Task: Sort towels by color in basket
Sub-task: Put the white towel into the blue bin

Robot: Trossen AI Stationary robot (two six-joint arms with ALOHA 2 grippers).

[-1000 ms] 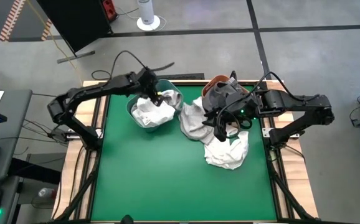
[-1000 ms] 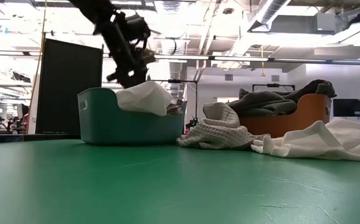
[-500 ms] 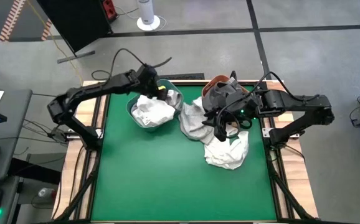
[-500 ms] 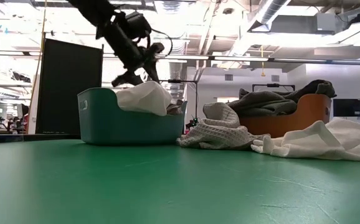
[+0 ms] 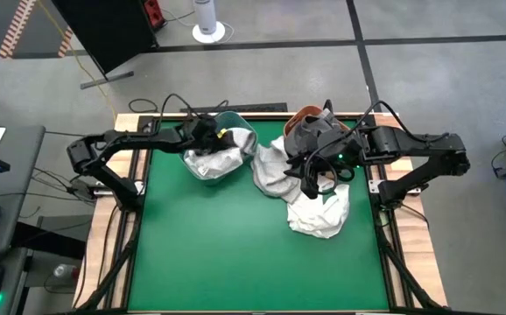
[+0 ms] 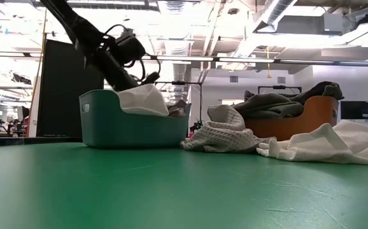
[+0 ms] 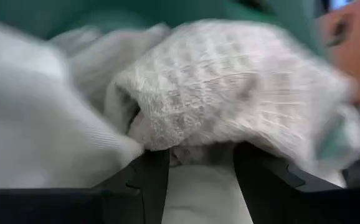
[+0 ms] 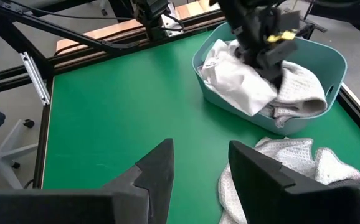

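left gripper (image 5: 207, 140) down in the teal basket (image 5: 246, 140), fingers parted against its white and light grey towels (image 5: 218, 162) – right gripper (image 5: 310, 179) parted too, empty, hovering over the loose towel pile (image 5: 319, 214) beside the orange basket (image 6: 311, 114).

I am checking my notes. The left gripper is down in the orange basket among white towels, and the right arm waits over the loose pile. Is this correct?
Not quite: the left gripper is in the teal basket, not the orange one, as the right wrist view shows. The rest holds: white towels there, right gripper over the loose pile.

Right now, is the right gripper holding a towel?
No, the right gripper hangs open and empty over the green table.
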